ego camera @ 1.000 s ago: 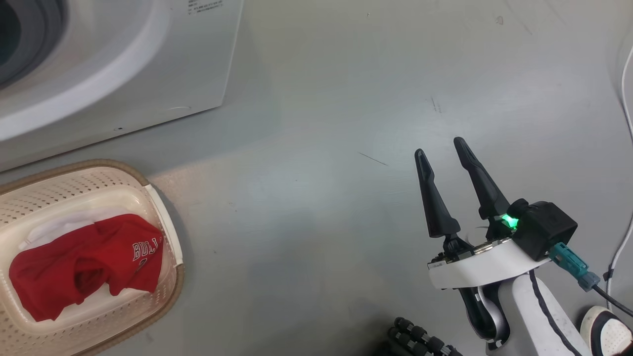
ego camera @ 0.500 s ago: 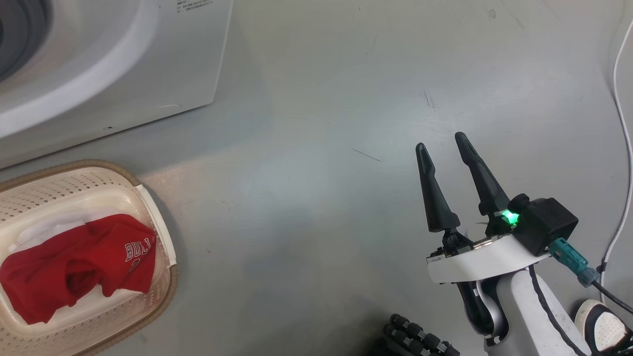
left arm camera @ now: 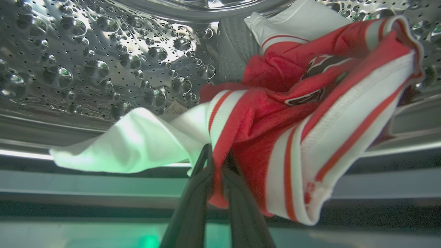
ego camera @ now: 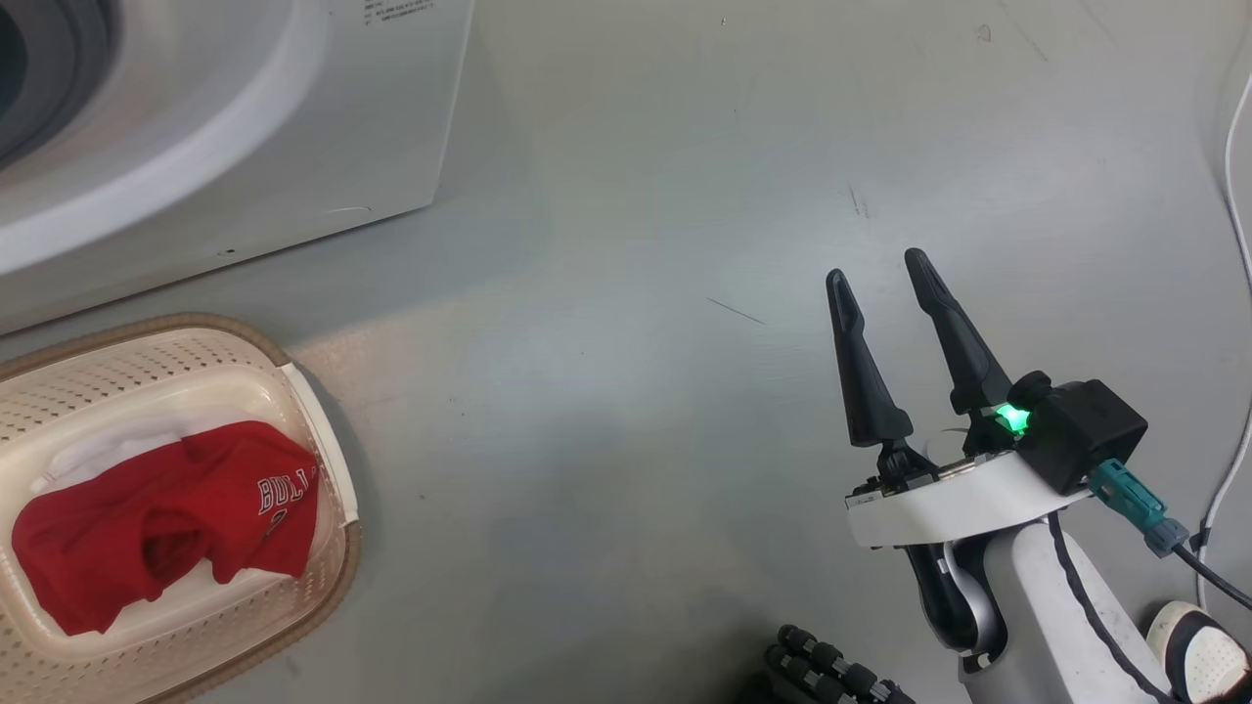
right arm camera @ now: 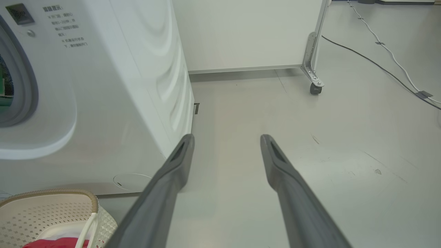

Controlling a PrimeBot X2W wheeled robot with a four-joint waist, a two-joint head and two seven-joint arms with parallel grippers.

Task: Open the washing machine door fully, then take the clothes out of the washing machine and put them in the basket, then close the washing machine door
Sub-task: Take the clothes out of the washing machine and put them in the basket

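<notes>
The grey floor (ego camera: 626,293) is scuffed, with a short dark scratch (ego camera: 736,312) near its middle. A white cable (ego camera: 1229,166) runs along the far right. Farther off, a white panel (right arm camera: 248,31) stands on a metal leg with a caster (right arm camera: 314,89). A black cable (right arm camera: 344,47) trails to the right of it.

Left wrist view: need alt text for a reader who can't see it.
The left gripper has its jaws shut on a fold of the clothes, red with white stripes, inside the perforated steel drum of the washing machine. A white cloth part trails to the left of the jaws.
</notes>
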